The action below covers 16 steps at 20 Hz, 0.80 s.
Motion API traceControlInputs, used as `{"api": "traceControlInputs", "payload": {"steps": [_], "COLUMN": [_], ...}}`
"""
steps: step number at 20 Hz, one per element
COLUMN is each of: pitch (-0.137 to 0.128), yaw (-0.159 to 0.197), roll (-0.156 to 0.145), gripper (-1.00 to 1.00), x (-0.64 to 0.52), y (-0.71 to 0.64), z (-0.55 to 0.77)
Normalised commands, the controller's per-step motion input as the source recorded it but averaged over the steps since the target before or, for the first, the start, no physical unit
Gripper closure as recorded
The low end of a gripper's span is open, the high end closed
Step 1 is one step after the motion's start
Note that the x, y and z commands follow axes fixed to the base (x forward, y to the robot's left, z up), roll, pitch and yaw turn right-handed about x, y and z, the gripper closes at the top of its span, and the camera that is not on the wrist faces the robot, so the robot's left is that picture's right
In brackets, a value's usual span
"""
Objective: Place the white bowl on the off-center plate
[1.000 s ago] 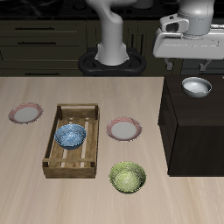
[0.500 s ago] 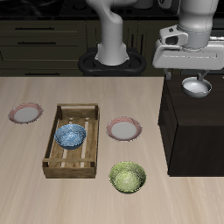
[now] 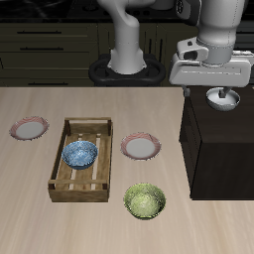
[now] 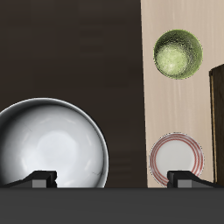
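The white bowl (image 3: 226,100) stands on the dark cabinet top (image 3: 213,134), partly hidden by my hand. In the wrist view the white bowl (image 4: 52,144) is large and close, its greyish inside showing. My gripper (image 3: 219,90) hangs just above it, open, and its fingertips (image 4: 39,178) show dark with nothing between them; the gripper (image 4: 114,179) is not touching the bowl. The off-center plate (image 3: 29,128), pink-rimmed with a pale centre, lies far off across the table, near its side edge.
A second pink-rimmed plate (image 3: 141,147) lies mid-table beside the wooden crate (image 3: 83,159), which holds a blue patterned bowl (image 3: 80,154). The green speckled bowl (image 3: 145,201) sits near the front edge. The wrist view shows that plate (image 4: 178,159) and the green bowl (image 4: 178,54).
My gripper has come down and shifted over the white bowl, now covering part of it. The bowl, the plates and the crate have not moved.
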Motion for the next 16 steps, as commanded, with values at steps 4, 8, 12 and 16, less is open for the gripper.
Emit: {"api": "traceControlInputs", "payload": {"steps": [4, 8, 12, 16], "pitch": [0.004, 0.007, 0.004, -0.014], "yaw": [0.02, -0.009, -0.012, 0.0], "roll": [0.08, 0.006, 0.024, 0.026], "gripper": [1.0, 1.0, 1.0, 1.0], "x": [-0.08, -0.06, -0.04, -0.05], "y": [0.0, -0.04, 0.02, 0.0], "z": [-0.18, -0.07, 0.0, 0.05]}}
